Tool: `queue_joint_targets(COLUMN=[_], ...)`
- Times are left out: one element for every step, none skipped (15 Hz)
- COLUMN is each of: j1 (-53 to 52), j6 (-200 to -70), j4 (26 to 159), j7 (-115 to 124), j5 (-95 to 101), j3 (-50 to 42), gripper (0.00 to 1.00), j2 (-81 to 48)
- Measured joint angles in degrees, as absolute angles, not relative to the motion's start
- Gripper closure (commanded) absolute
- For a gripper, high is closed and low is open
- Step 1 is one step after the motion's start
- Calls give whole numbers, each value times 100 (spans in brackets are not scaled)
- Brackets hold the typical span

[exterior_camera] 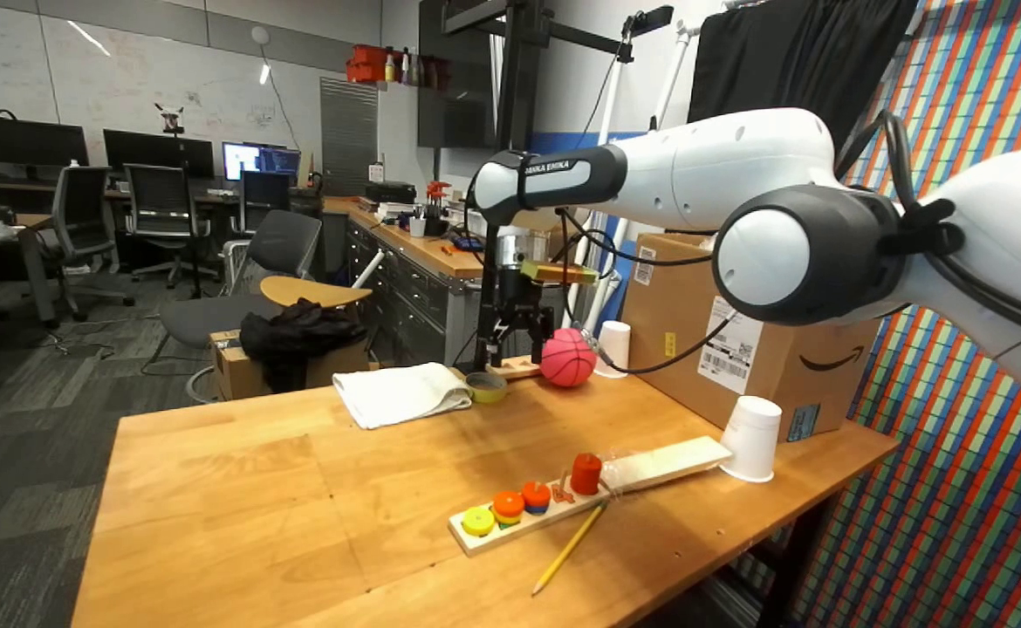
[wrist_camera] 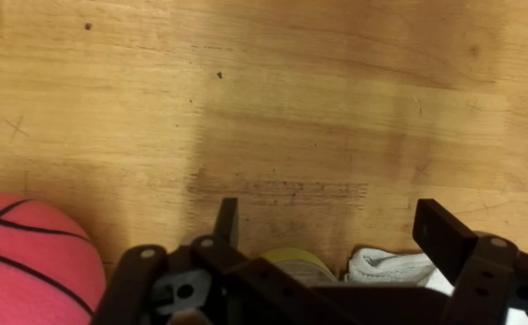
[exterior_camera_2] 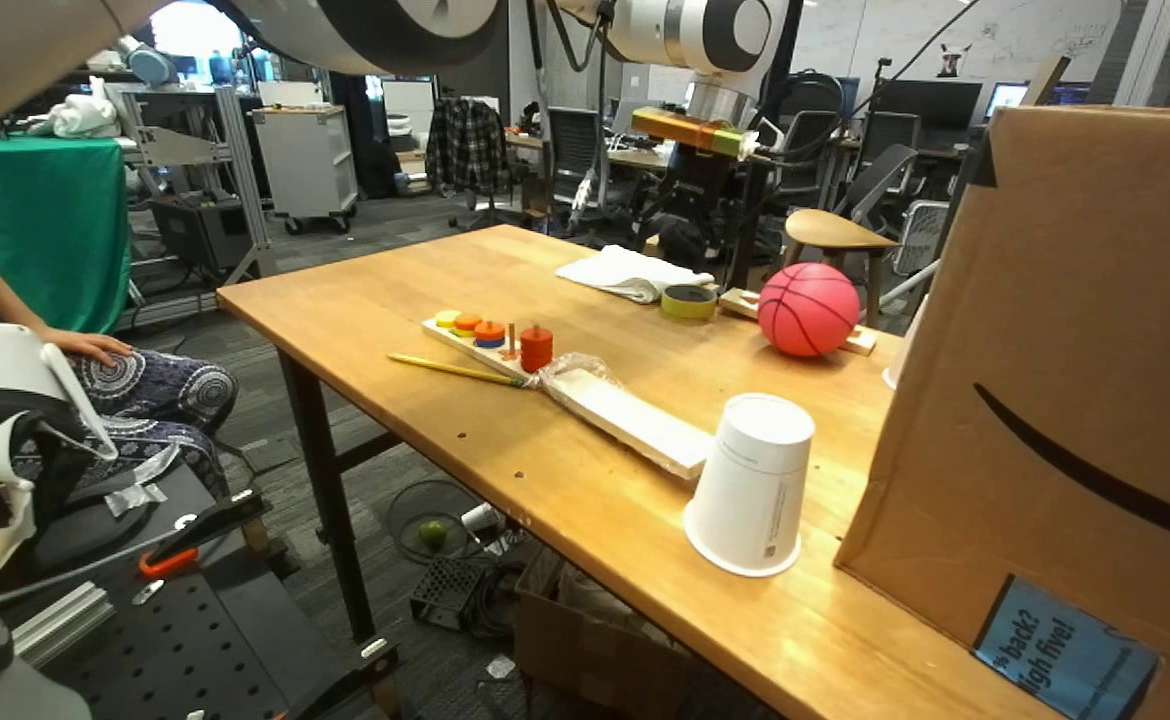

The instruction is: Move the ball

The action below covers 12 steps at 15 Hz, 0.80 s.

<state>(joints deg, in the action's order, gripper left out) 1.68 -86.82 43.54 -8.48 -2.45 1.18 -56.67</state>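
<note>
The ball is a pink basketball-style ball with black lines. It rests on the wooden table in both exterior views (exterior_camera: 568, 359) (exterior_camera_2: 808, 312), and its edge shows at the lower left of the wrist view (wrist_camera: 34, 266). My gripper (wrist_camera: 325, 210) is open, with its two fingers wide apart and nothing between them. In an exterior view the gripper (exterior_camera: 517, 356) hangs above the table's far part, beside the ball. It is not touching the ball in the wrist view. The ball lies to the left of the left finger there.
A yellow tape roll (exterior_camera_2: 688, 302) and a white folded cloth (exterior_camera_2: 630, 272) lie near the gripper. A peg board with colored rings (exterior_camera: 528, 515), a pencil (exterior_camera: 569, 549), upside-down white cups (exterior_camera: 751, 439) (exterior_camera: 613, 349) and a large cardboard box (exterior_camera: 737, 349) stand on the table (exterior_camera: 240, 506).
</note>
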Motion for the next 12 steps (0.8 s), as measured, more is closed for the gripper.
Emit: queue_joint_targets(j1=[195, 221, 244, 262, 274, 279, 280, 280, 279, 279, 279, 279], j6=[-8670, -8661, -8651, -8646, -8645, -8644, -8644, -8644, -8644, -8643, -8643, -8643], j4=[4300, 4245, 4195, 4151, 4110, 4075, 4060, 4047, 4025, 4006, 3991, 3977], j7=[-848, -848, -848, -848, -848, -847, -845, -842, -838, -831, -822, -807], j5=[-245, -245, -245, -245, -245, -245, -245, -245, -245, -245, -245, -245], j3=[109, 104, 101, 98, 96, 94, 91, 91, 91, 91, 91, 91], gripper=[0, 0, 0, 0, 0, 0, 0, 0, 0, 0, 0, 0], j2=[-5708, -5745, -5775, -5799, -5823, -5845, -5855, -5862, -5873, -5883, -5890, -5896])
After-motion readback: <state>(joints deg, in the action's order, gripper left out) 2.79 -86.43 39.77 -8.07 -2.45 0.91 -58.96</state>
